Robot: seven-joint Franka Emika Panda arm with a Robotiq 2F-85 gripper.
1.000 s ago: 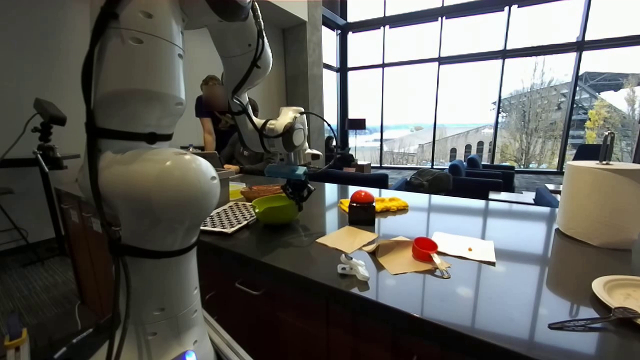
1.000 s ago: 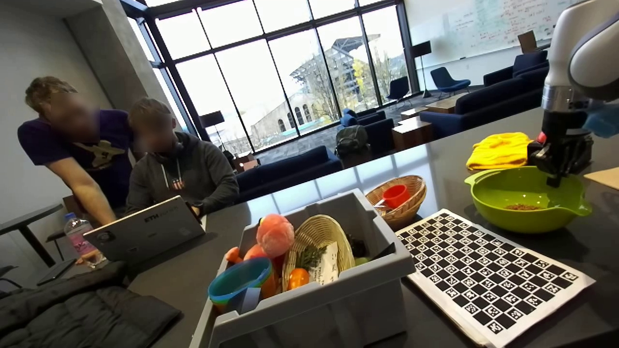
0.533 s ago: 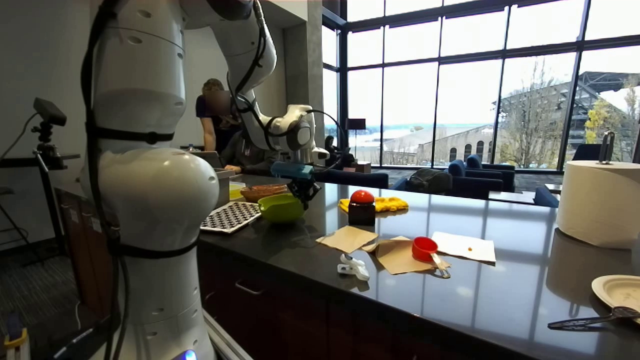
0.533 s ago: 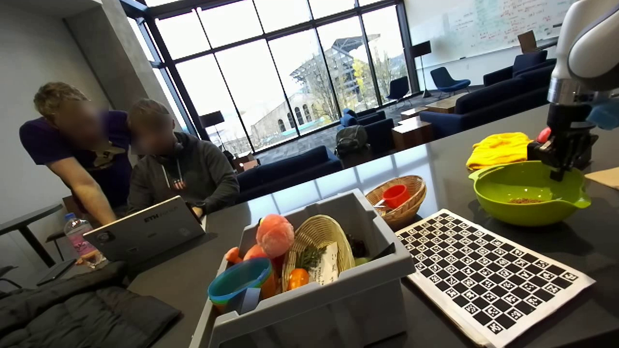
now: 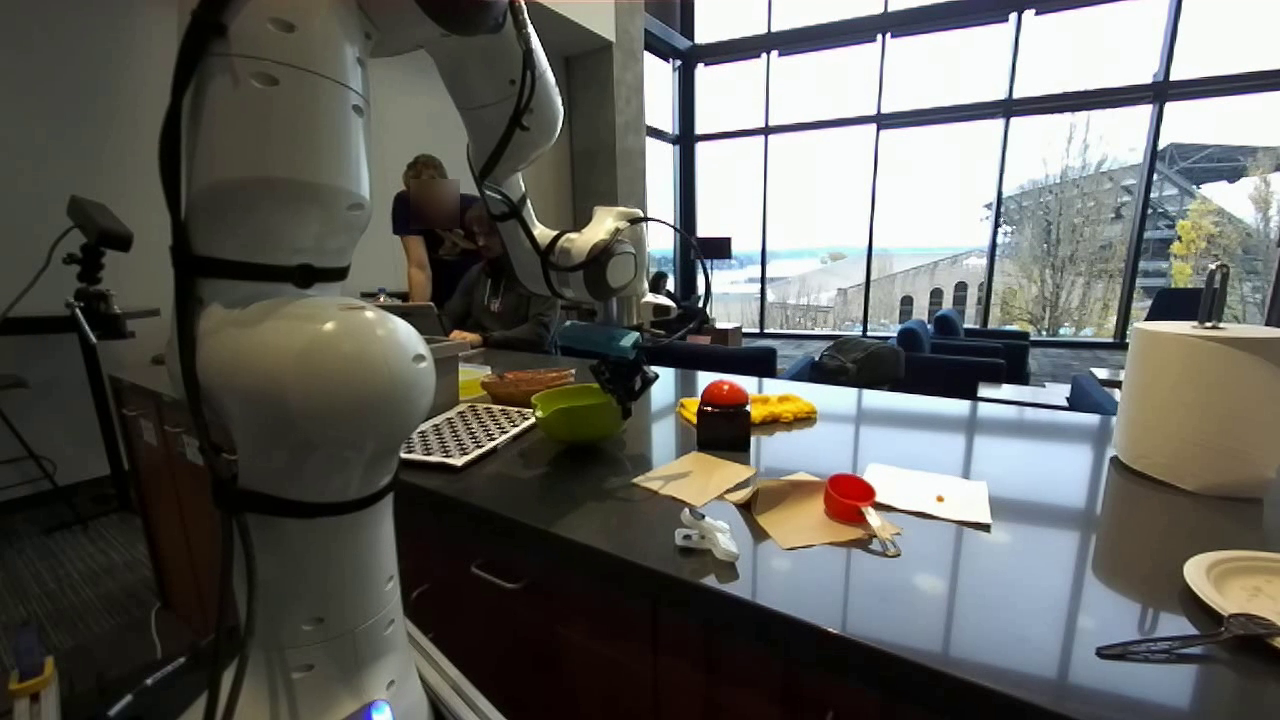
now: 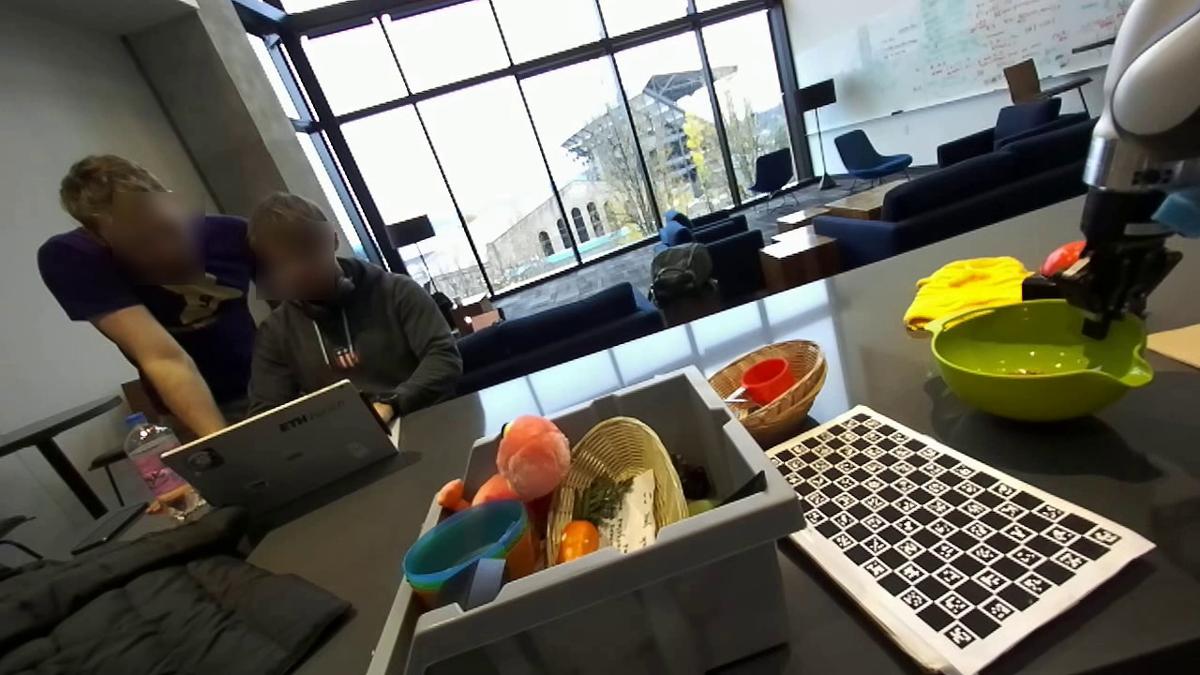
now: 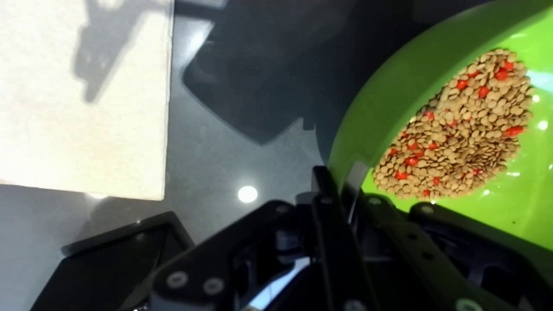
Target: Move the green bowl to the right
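The green bowl (image 5: pixel 575 418) is lime-coloured with a wide rim and small spouts. It also shows in an exterior view (image 6: pixel 1031 380) and in the wrist view (image 7: pixel 376 103). Tan grains with red bits (image 7: pixel 466 129) lie in it. My gripper (image 7: pixel 338 175) is shut on the bowl's rim, one finger inside the wall and one outside. In both exterior views the gripper (image 5: pixel 627 405) stands at the bowl's side, pointing down (image 6: pixel 1106 321). The bowl is about level. I cannot tell if its base touches the counter.
A black box with a red dome (image 5: pixel 724 425) and a yellow cloth (image 5: pixel 785 408) stand beyond the gripper. Brown paper (image 5: pixel 695 478), a white clip (image 5: pixel 708 540) and a red measuring cup (image 5: pixel 848 500) lie nearer. A checkered board (image 6: pixel 956 534) and grey bin (image 6: pixel 694 581) are on the bowl's other side.
The gripper and the bowl have moved together to the right in both exterior views, away from the checkered board and toward the black box. The gripper stays on the rim.
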